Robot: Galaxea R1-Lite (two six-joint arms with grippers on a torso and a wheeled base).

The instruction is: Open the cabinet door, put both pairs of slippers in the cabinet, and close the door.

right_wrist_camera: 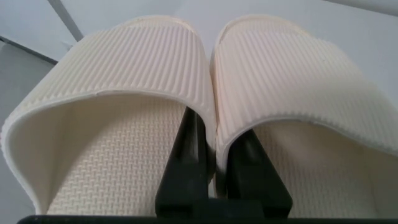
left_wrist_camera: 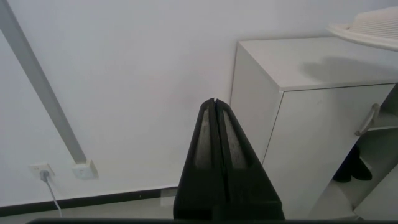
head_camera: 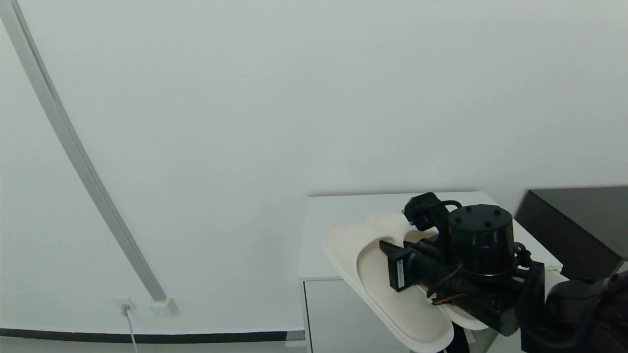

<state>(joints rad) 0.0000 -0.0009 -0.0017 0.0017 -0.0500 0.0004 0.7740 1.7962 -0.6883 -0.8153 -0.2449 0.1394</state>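
Right gripper [right_wrist_camera: 214,140] clenched on the adjoining inner edges of the cream slippers [right_wrist_camera: 137,68], one slipper to either side of its fingers, with the top of the white cabinet [head_camera: 333,230] just beneath it. Left gripper [left_wrist_camera: 214,107] pressed closed on nothing, the cabinet standing beyond its tips.

- A white cabinet [head_camera: 338,314] was stood against a pale wall [head_camera: 314,98].
- Its flat top [left_wrist_camera: 311,59] served as the surface; a soft shadow was cast across it.
- Beside the handled door panel [left_wrist_camera: 317,143], an inner shelf [left_wrist_camera: 382,128] was exposed.
- Below that shelf, a dark item [left_wrist_camera: 352,172] was set inside the cabinet.
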